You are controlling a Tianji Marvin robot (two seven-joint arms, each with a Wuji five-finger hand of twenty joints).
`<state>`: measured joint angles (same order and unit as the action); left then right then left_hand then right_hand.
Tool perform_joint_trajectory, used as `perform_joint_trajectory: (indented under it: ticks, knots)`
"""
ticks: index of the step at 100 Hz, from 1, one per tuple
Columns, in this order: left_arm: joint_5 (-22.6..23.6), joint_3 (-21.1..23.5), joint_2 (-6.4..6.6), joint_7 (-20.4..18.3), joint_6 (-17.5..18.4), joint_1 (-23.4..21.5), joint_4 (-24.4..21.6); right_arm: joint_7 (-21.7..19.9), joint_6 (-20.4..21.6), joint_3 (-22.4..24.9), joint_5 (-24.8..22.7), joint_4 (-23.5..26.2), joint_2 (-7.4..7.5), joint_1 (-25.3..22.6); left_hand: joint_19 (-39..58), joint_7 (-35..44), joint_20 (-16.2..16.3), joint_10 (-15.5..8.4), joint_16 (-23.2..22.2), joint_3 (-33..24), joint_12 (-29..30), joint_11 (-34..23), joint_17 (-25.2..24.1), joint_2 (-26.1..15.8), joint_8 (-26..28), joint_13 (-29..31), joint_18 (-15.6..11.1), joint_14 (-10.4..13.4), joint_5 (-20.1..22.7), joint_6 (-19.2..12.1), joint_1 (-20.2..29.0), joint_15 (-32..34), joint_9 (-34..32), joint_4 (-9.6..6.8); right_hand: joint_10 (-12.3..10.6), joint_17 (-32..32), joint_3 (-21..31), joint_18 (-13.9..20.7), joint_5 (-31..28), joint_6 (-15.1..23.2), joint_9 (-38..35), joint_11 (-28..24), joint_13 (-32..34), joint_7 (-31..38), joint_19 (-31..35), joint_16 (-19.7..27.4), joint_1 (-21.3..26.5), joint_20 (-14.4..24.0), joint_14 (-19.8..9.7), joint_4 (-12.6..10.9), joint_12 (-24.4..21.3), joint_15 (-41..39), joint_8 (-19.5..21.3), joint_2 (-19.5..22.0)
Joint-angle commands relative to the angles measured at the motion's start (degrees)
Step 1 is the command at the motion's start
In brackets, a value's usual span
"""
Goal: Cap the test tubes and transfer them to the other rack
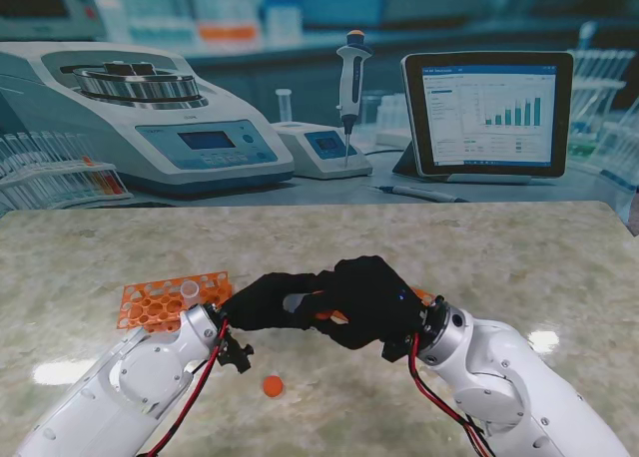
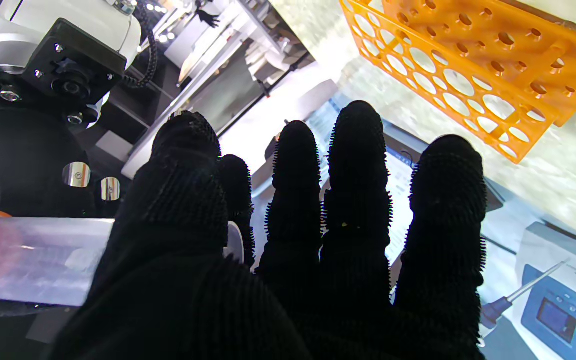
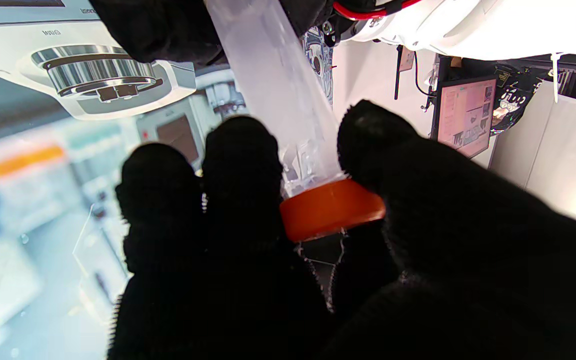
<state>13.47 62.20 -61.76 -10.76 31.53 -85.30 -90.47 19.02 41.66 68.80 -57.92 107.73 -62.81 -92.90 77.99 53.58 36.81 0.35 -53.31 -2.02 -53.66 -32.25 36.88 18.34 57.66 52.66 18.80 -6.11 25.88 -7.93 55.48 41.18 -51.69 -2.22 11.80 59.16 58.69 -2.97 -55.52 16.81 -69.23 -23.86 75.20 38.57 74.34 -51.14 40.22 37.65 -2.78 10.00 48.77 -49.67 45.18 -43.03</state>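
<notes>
My two black-gloved hands meet over the middle of the table. The left hand [image 1: 262, 300] is shut on a clear test tube [image 1: 299, 301], which lies roughly level and points toward the right hand [image 1: 367, 299]. The right hand pinches an orange cap [image 3: 330, 207] against the end of the test tube [image 3: 278, 90], thumb on one side and fingers on the other. From the left wrist the test tube [image 2: 33, 265] runs under my thumb, with the other fingers [image 2: 358, 200] stretched out. An orange rack [image 1: 170, 299] lies left of the hands, a single tube [image 1: 189, 290] standing in it.
A loose orange cap [image 1: 273, 385] lies on the marble table nearer to me, between the two arms. A bit of orange [image 1: 424, 296] shows behind the right wrist. A lab backdrop with a centrifuge [image 1: 150, 118] and a tablet [image 1: 487, 113] closes the far edge.
</notes>
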Motion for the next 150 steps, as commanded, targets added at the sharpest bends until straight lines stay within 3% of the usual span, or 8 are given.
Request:
perform_joint_trajectory:
  ticks: [1,29,62,75,94,125,150]
  knots:
    - [0.05,0.00,0.08,-0.27,-0.67,0.27,0.55,0.09,0.50,-0.03,-0.02,1.18,-0.13,-0.64,-0.92,-1.76,2.45,-0.58,0.47,0.08,0.15,0.92,-0.67,-0.29,-1.74,-1.44,1.19,-0.14,-0.09,-2.00,2.06,-1.08,1.04,1.49,-18.49,1.02,11.04,1.56,-2.80,0.85,-7.07,-6.86,-0.17,2.54,1.73,0.30,6.57,1.08,-1.66,-6.17,0.96,-2.18,1.09,5.18]
    - [0.68,-0.27,0.02,-0.19,-1.38,0.83,1.14,-0.32,0.72,1.50,-0.08,2.75,-0.10,-1.95,-4.41,-5.71,2.80,-0.30,2.73,0.28,2.99,4.25,-3.22,-0.32,-8.28,-2.77,1.70,-0.42,1.34,-1.16,2.11,-5.13,1.97,1.55,-18.27,0.98,10.99,1.44,-2.73,0.83,-6.88,-6.85,-0.21,2.51,1.69,0.22,6.57,1.22,-1.61,-6.22,1.03,-2.28,1.13,5.23]
    - [0.90,-0.26,-0.13,0.08,-2.29,1.10,1.59,-1.45,1.11,3.74,-0.40,4.69,0.09,-3.76,-11.23,-12.12,2.00,0.44,7.49,0.26,13.20,8.59,-8.15,-0.53,-16.29,-4.94,2.81,-1.01,4.57,1.29,2.03,-11.88,3.22,1.66,-18.35,0.97,10.99,1.36,-2.71,0.74,-6.95,-6.94,-0.19,2.47,1.65,0.15,6.61,1.38,-1.58,-6.30,1.14,-2.34,1.15,5.37]
    - [1.25,0.06,-0.17,0.27,-2.62,1.13,1.82,-2.59,1.18,5.10,-0.54,5.50,0.27,-4.59,-16.21,-15.92,0.50,0.86,11.64,0.12,17.57,12.13,-11.59,-0.77,-19.80,-6.06,3.58,-1.20,6.91,2.23,1.80,-16.53,3.41,1.76,-18.27,0.94,10.94,1.38,-2.67,0.81,-6.89,-6.94,-0.20,2.43,1.59,0.17,6.61,1.43,-1.59,-6.29,1.18,-2.29,1.15,5.49]
    - [1.35,0.61,-0.17,0.16,-3.00,1.13,2.09,-3.88,1.15,7.26,-0.53,6.45,0.43,-5.73,-19.14,-18.02,-0.55,1.13,14.35,0.11,20.50,14.08,-13.83,-1.00,-21.75,-6.51,4.90,-1.42,8.97,3.17,1.88,-18.92,2.66,1.75,-18.35,0.91,10.90,1.37,-2.62,0.83,-6.85,-6.93,-0.21,2.41,1.50,0.16,6.61,1.50,-1.56,-6.31,1.21,-2.25,1.17,5.62]
    - [1.89,1.62,-0.20,0.48,-3.21,0.71,2.03,-5.28,0.85,11.05,-1.09,7.49,0.67,-7.84,-28.09,-28.36,-5.42,3.34,21.62,-0.31,29.39,19.75,-18.76,-2.14,-30.32,-7.98,6.51,-2.37,15.20,6.90,1.64,-24.45,1.92,1.99,-18.33,0.82,10.77,1.22,-2.50,0.52,-6.73,-6.97,-0.21,2.29,1.31,0.13,6.65,1.63,-1.48,-6.38,1.32,-2.17,1.16,5.82]
    - [2.74,2.47,-0.29,1.32,-3.16,0.00,1.61,-7.12,0.26,13.68,-1.24,7.47,0.93,-8.70,-40.50,-34.95,-11.69,6.17,28.56,-0.15,37.76,24.44,-25.39,-4.10,-36.35,-12.09,6.75,-3.11,18.84,9.52,2.38,-29.51,2.86,2.47,-18.26,0.76,10.75,1.10,-2.47,0.58,-6.74,-7.03,-0.23,2.21,1.13,0.11,6.65,1.76,-1.48,-6.41,1.37,-2.10,1.16,5.98]
